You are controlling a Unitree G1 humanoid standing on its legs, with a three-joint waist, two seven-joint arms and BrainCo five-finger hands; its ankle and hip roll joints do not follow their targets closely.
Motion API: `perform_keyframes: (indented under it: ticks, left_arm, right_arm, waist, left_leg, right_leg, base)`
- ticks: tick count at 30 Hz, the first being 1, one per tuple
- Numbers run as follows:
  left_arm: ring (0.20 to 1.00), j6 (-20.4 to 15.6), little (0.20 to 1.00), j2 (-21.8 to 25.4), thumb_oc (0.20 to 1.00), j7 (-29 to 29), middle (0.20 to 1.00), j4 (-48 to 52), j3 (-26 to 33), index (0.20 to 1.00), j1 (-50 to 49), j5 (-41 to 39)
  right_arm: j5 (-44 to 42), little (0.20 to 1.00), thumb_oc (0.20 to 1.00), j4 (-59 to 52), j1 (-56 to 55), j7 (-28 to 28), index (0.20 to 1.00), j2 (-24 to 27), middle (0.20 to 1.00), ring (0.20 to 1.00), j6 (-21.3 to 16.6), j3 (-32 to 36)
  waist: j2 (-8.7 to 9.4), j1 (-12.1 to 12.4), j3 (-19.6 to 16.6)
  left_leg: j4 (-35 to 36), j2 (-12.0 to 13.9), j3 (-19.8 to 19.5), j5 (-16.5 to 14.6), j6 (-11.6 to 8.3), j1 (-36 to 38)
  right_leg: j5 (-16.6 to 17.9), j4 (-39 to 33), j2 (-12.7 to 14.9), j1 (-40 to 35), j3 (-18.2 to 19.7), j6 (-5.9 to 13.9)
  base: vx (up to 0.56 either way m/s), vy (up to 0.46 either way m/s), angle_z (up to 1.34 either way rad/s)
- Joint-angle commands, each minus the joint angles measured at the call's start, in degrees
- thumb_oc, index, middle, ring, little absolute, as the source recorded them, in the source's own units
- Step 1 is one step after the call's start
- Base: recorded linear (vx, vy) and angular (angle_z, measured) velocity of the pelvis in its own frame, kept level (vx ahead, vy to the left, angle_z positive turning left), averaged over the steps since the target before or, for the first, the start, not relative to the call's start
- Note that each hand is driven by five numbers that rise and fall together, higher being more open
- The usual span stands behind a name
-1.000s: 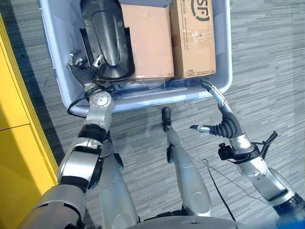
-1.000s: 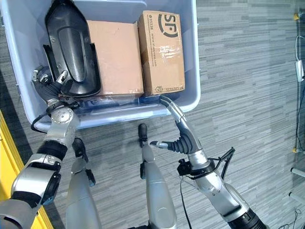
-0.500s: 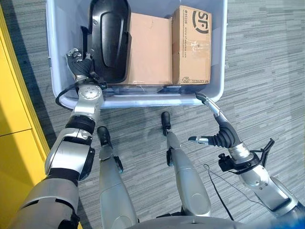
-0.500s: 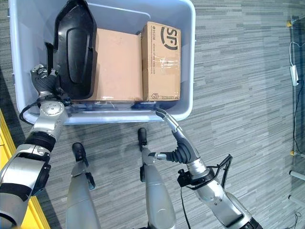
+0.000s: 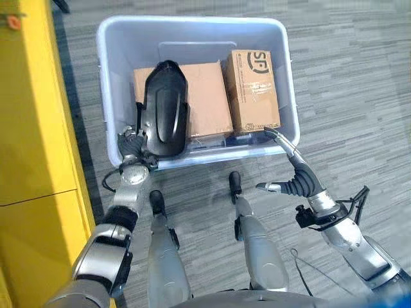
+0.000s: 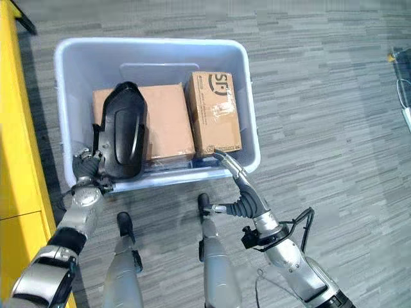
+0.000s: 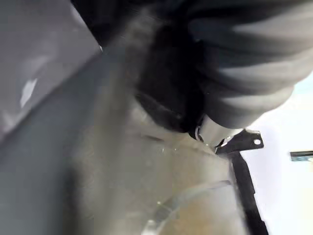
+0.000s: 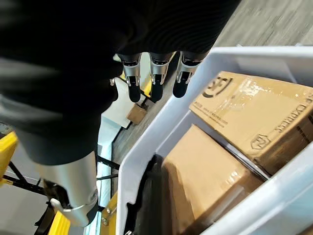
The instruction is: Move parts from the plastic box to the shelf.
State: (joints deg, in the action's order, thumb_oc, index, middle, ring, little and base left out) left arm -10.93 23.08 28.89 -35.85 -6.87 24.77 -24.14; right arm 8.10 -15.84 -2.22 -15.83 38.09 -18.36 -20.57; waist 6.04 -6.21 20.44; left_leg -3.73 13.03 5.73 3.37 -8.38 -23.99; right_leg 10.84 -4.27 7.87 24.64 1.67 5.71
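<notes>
Early stage: all parts remained in the plastic box [image 5: 115, 138].

Left hand [image 6: 85, 168] gripped the black part [image 5: 164, 109] beside two cartons [image 5: 253, 90]; right hand [image 5: 289, 157] hovered with straight fingers at the box's near rim.

One plastic box [image 5: 109, 96] sits on the floor. Inside it are two cardboard boxes, a wide one [image 5: 207, 106] and a narrower one [image 5: 252, 90], and one black molded part [image 5: 164, 109]. One yellow shelf [image 5: 32, 128] stands alongside.
</notes>
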Motion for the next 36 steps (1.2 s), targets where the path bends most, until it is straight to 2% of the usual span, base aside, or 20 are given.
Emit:
perform_keyframes:
  ticks: [1,9,12,17,24,26,27,29,30,31,33,35,36]
  left_arm:
    - [0.2,-6.58,0.2,2.85,0.2,0.44,0.2,5.19,4.11,0.2,0.85,0.64]
    - [0.2,-10.05,0.2,2.73,0.2,-4.0,0.2,29.39,6.51,0.2,-7.73,2.9]
    - [0.2,-10.33,0.2,2.65,0.2,-5.05,0.2,32.15,6.93,0.2,-9.1,2.23]
    - [0.2,-10.68,0.2,3.27,0.2,-11.72,0.2,39.62,8.37,0.2,-16.34,-2.2]
    - [0.2,-8.71,0.2,2.9,0.2,-18.59,0.2,44.41,8.58,0.2,-27.14,-6.94]
    - [0.2,-8.1,0.2,2.41,0.2,-19.76,0.2,46.37,8.72,0.2,-30.35,-7.68]
    - [0.2,-7.75,0.2,1.78,0.2,-20.66,0.2,47.96,8.84,0.2,-32.72,-9.0]
    - [0.2,-7.85,0.2,1.17,0.2,-21.09,0.2,48.82,8.85,0.2,-34.2,-9.45]
    - [0.2,-7.71,0.2,0.57,0.2,-21.52,0.2,48.74,8.6,0.2,-34.3,-10.04]
    - [0.2,-7.43,0.2,0.06,0.2,-21.72,0.2,48.46,8.13,0.2,-34.39,-10.39]
    - [0.2,-6.82,0.2,-0.69,0.2,-22.08,0.2,46.74,7.43,0.2,-34.42,-10.68]
    - [0.2,-6.6,0.2,-0.99,0.2,-22.09,0.2,44.41,6.39,0.2,-33.85,-9.83]
    - [0.2,-6.61,0.2,-0.99,0.2,-22.08,0.2,44.4,6.33,0.2,-33.78,-9.81]
  right_arm:
    - [1.28,1.0,1.0,-0.72,1.12,0.17,1.0,-1.35,1.0,1.0,-0.81,4.59]
    - [1.99,1.0,1.0,0.95,1.68,2.06,1.0,-2.92,1.0,1.0,0.14,7.58]
    - [1.92,1.0,1.0,1.14,1.6,2.55,1.0,-3.37,1.0,1.0,0.36,7.93]
    - [0.61,1.0,1.0,1.77,0.59,5.04,1.0,-3.89,1.0,1.0,0.63,9.12]
    - [-1.93,1.0,1.0,2.54,2.01,8.0,1.0,-4.23,1.0,1.0,0.78,7.19]
    - [-2.49,1.0,1.0,2.15,3.29,8.56,1.0,-4.08,1.0,1.0,0.62,6.07]
    - [-3.08,1.0,1.0,1.99,4.96,9.01,1.0,-3.56,1.0,1.0,0.37,4.83]
    - [-3.35,1.0,1.0,2.13,7.33,8.78,1.0,-3.2,1.0,1.0,-0.07,3.55]
    - [-3.15,1.0,1.0,2.52,10.31,8.46,1.0,-2.53,1.0,1.0,-0.22,2.38]
    - [-3.03,1.0,1.0,2.85,11.25,7.83,1.0,-2.33,1.0,1.0,-0.31,2.37]
    - [-1.96,1.0,1.0,3.84,10.91,6.77,1.0,-1.6,1.0,1.0,0.05,3.57]
    - [-0.83,1.0,1.0,3.78,9.08,5.7,1.0,-1.44,1.0,1.0,0.72,4.95]
    - [-0.82,1.0,1.0,3.73,9.04,5.7,1.0,-1.42,1.0,1.0,0.74,5.04]
  waist:
    - [-0.33,0.23,-1.09]
    - [-2.32,1.92,-6.18]
    - [-2.52,2.02,-7.1]
    - [-3.61,2.62,-10.63]
    - [-4.84,4.02,-13.11]
    - [-5.4,4.8,-13.12]
    - [-6.08,5.53,-12.68]
    - [-7.08,6.69,-11.84]
    - [-7.94,8.41,-10.74]
    - [-8.04,8.49,-10.25]
    - [-8.12,8.21,-9.97]
    - [-7.8,8.17,-9.31]
    - [-7.93,8.18,-9.24]
  left_leg:
    - [-0.04,1.21,-1.62,1.38,-0.02,2.73]
    - [2.36,1.12,-1.46,0.63,0.27,10.06]
    - [2.53,1.12,-1.42,0.31,0.36,11.22]
    - [2.65,0.97,-1.57,-0.57,0.59,15.44]
    - [3.01,3.35,-2.94,0.17,0.48,20.13]
    - [3.4,4.64,-3.69,1.69,0.4,20.61]
    - [4.17,6.27,-4.86,4.05,0.12,20.75]
    - [5.66,7.63,-6.92,8.54,-0.97,19.65]
    - [7.66,8.82,-9.01,13.9,-2.35,17.1]
    - [7.88,8.9,-9.1,15.21,-2.23,15.44]
    - [8.17,9.11,-3.57,16.25,-1.01,12.98]
    - [7.13,8.24,0.97,16.69,-0.96,12.31]
    - [7.04,8.28,0.88,16.74,-0.84,12.19]
  right_leg:
    - [-4.65,8.57,6.42,-5.5,-1.34,5.92]
    - [-6.02,7.54,7.0,-11.99,-2.5,5.91]
    - [-6.26,7.37,7.03,-13.26,-2.55,5.9]
    - [-7.87,7.49,6.93,-17.56,-2.85,5.79]
    - [-13.33,13.39,4.44,-20.82,-3.33,4.38]
    - [-15.51,15.62,2.84,-20.93,-3.63,3.31]
    - [-17.8,19.17,0.97,-20.27,-4.64,2.08]
    - [-19.94,21.69,-1.13,-19.25,-6.27,0.79]
    - [-20.98,23.08,-2.78,-17.8,-8.53,-0.22]
    - [-21.62,23.81,-2.54,-17.48,-10.29,-0.68]
    - [-20.58,21.98,-1.04,-17.92,-14.47,-1.26]
    - [-18.36,18.73,0.95,-20.17,-17.87,-1.52]
    - [-17.98,18.34,0.84,-20.32,-17.97,-1.51]
  base:
    - [0.1,0.012,0.2]
    - [0.09,0.008,0.1]
    - [0.06,-0.002,-0.03]
    - [0.05,-0.016,0.01]
    - [0.0,-0.067,0.09]
    - [-0.07,-0.149,0.1]
    - [-0.14,-0.191,0.1]
    - [-0.25,-0.231,0.15]
    - [-0.34,-0.243,0.33]
    - [-0.35,-0.232,0.91]
    - [-0.21,-0.12,1.79]
    - [-0.18,-0.085,1.61]
    - [-0.2,-0.081,1.22]
